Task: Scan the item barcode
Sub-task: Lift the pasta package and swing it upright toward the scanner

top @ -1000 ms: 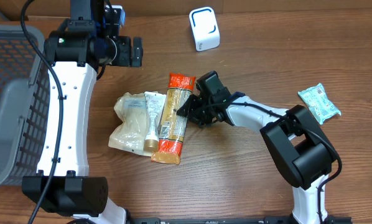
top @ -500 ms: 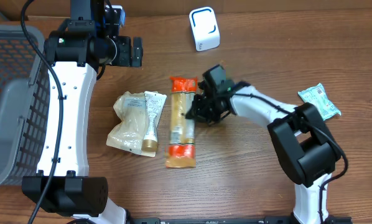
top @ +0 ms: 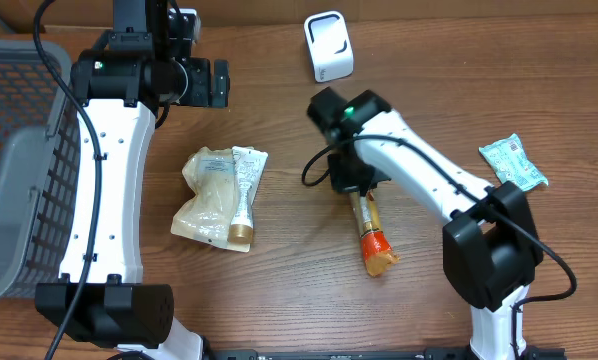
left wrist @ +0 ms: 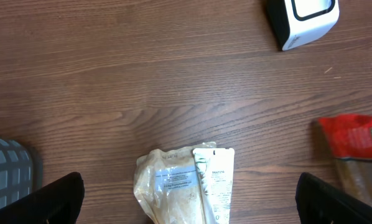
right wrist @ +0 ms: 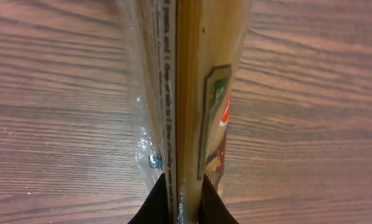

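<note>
My right gripper [top: 353,182] is shut on a long pasta packet [top: 371,232] with red-orange ends, held off the table, its lower end pointing toward the front. In the right wrist view the packet [right wrist: 192,93] stands edge-on, pinched between the two black fingertips of that gripper [right wrist: 185,200]. One red end of the packet [left wrist: 354,137] shows at the right of the left wrist view. The white barcode scanner [top: 328,45] stands at the back, beyond the right gripper. My left gripper [top: 204,82] hangs open at the back left with nothing in it.
A beige bag [top: 207,195] and a white sachet [top: 245,190] lie together left of centre, below the left gripper [left wrist: 201,200]. A grey mesh basket [top: 19,150] fills the left edge. A mint-green packet [top: 512,165] lies at the far right.
The right gripper has shut on the pasta packet, lifted it away from beside the beige bag and carried it right, turning it. The left arm has not moved.
</note>
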Controlling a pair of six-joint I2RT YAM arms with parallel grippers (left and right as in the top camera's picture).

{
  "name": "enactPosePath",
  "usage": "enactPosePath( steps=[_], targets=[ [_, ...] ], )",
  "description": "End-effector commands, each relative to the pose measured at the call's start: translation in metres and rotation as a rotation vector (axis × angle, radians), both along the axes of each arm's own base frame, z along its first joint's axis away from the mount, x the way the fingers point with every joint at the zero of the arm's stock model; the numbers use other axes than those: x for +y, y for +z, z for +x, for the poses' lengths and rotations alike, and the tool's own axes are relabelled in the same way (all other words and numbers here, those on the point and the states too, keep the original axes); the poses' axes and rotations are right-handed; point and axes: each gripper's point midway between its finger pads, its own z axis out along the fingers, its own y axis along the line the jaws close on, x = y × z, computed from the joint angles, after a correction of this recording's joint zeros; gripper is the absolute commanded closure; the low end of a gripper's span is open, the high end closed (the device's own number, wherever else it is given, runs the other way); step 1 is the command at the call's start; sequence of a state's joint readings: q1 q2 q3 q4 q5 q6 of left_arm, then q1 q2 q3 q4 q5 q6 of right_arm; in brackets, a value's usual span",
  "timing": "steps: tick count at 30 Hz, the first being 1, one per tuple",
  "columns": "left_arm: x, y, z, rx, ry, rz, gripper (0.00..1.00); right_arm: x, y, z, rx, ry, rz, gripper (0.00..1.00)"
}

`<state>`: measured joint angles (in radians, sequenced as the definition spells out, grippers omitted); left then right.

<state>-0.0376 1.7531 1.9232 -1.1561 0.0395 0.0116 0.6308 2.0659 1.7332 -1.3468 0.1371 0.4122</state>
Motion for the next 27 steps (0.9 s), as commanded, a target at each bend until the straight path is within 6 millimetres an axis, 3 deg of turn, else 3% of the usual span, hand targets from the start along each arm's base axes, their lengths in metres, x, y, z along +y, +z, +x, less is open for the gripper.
enactPosePath(
  steps=[1,4,5,12,18,22,27],
  targets=[
    [-0.001,0.01,-0.001,-0.028,-0.015,0.014,0.01,0.005,0.007,0.008,-0.082,0.048,-0.032,0.92],
    [-0.001,0.01,-0.001,-0.028,-0.016,0.014,0.0,0.015,-0.012,0.002,-0.03,0.05,0.007,0.55],
    [-0.001,0.01,-0.001,-0.028,-0.015,0.014,0.01,0.016,-0.017,0.001,-0.014,0.051,0.013,0.48],
    [-0.001,0.01,-0.001,-0.028,-0.016,0.014,0.0,0.014,-0.024,0.014,0.0,0.08,0.075,0.2],
    [-0.001,0.01,-0.001,-0.028,-0.015,0.014,0.0,-0.003,-0.024,0.034,0.035,0.085,0.206,0.12],
    [-0.001,0.01,-0.001,-0.028,-0.015,0.014,0.0,-0.01,-0.016,0.047,0.08,0.122,0.436,0.05],
    [-0.001,0.01,-0.001,-0.028,-0.016,0.014,0.0,-0.021,-0.012,0.049,0.12,0.185,0.66,0.0]
  ],
)
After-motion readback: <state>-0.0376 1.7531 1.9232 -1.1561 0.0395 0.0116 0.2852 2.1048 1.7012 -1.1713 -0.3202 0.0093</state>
